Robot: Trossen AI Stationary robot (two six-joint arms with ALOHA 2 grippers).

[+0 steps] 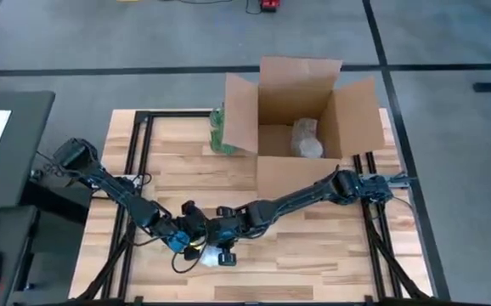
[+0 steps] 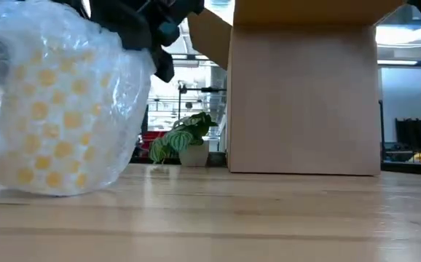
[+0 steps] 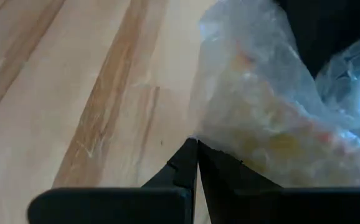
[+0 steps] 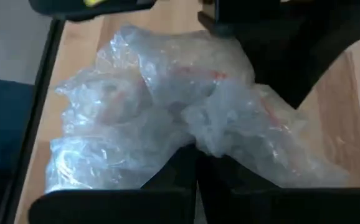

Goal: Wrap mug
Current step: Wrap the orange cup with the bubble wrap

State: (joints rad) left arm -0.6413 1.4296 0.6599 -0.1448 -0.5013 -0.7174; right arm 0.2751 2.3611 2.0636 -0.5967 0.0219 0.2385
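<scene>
High view: mug [image 1: 196, 250] hidden under bubble wrap [image 1: 201, 252] — left hand [image 1: 180, 240] closed, right hand [image 1: 222, 252] pinching wrap — probably tucking left.

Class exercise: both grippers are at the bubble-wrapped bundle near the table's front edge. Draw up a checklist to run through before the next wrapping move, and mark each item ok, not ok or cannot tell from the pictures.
1. Left gripper shut on the bubble wrap: ok; the fingers meet on its edge.
2. Right gripper shut on the wrap: ok; the film bunches between its closed fingers.
3. Mug fully covered: cannot tell; only film shows, no mug.
4. Bundle resting on the table: ok in the low view.
5. Bundle away from the box and plant: ok.
6. Wrap snug, no loose tails: not ok; crumpled film spreads loosely in the right wrist view.
</scene>
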